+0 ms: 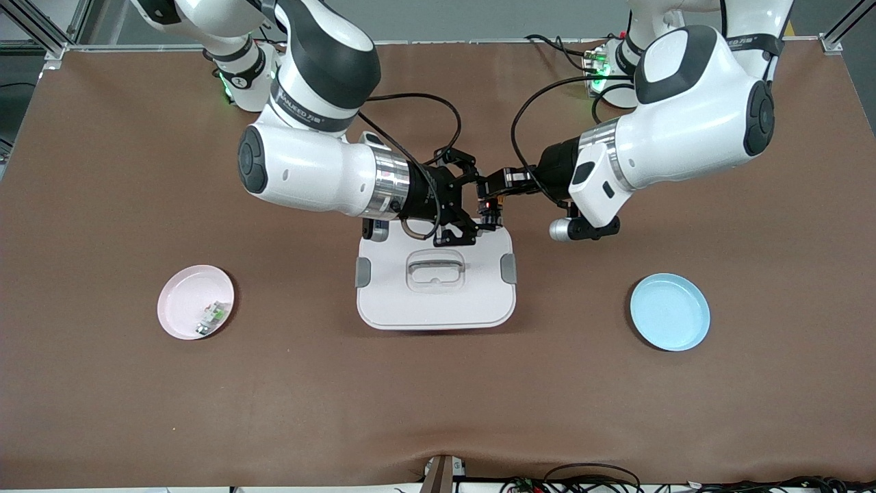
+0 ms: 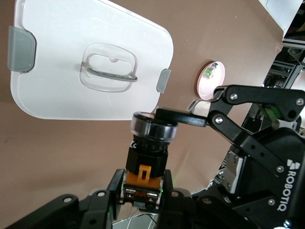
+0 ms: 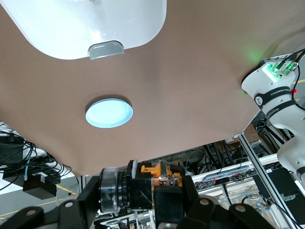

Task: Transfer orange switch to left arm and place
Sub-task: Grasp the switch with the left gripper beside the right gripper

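The orange switch [image 1: 489, 218] is held in the air between both grippers, over the edge of the white box [image 1: 438, 301] that lies farthest from the front camera. My left gripper [image 1: 490, 197] is part open around the switch's orange and tan end [image 2: 143, 174], one finger on each side. My right gripper [image 1: 472, 202] spans the switch [image 3: 138, 186] lengthwise. One of its fingers [image 2: 183, 119] lies on the round head and the other sits at the tail end. The box's grey lid handle [image 2: 108, 71] shows above the switch in the left wrist view.
A pink plate [image 1: 179, 301] with a small white-and-green component [image 1: 215, 313] lies toward the right arm's end of the table. A blue plate [image 1: 669, 311] lies toward the left arm's end and also shows in the right wrist view [image 3: 109, 112]. Black cables hang between the wrists.
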